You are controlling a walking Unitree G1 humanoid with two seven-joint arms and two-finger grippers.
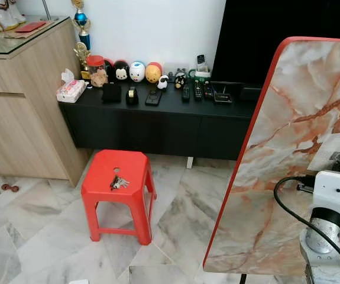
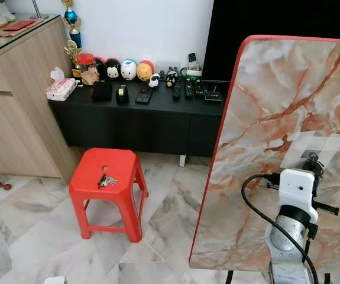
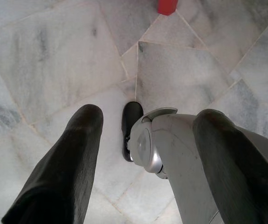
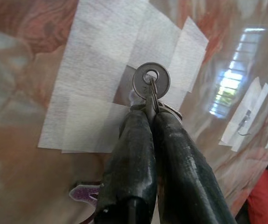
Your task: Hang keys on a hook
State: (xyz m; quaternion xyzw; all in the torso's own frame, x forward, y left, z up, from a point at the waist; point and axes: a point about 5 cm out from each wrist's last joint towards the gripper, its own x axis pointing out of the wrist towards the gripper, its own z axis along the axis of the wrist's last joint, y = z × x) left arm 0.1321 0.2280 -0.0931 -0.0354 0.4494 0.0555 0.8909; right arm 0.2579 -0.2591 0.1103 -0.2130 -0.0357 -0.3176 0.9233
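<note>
Right end effector (image 4: 150,114) pinching key (image 4: 151,80) against taped panel (image 4: 101,70)

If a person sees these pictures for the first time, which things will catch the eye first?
Probably the tall marble-patterned board with a red edge, standing upright at the robot's right, where the right gripper pinches a silver key ring against a white tape patch. Next, the bright red plastic stool on the marble floor, with a bunch of keys on its seat.
</note>
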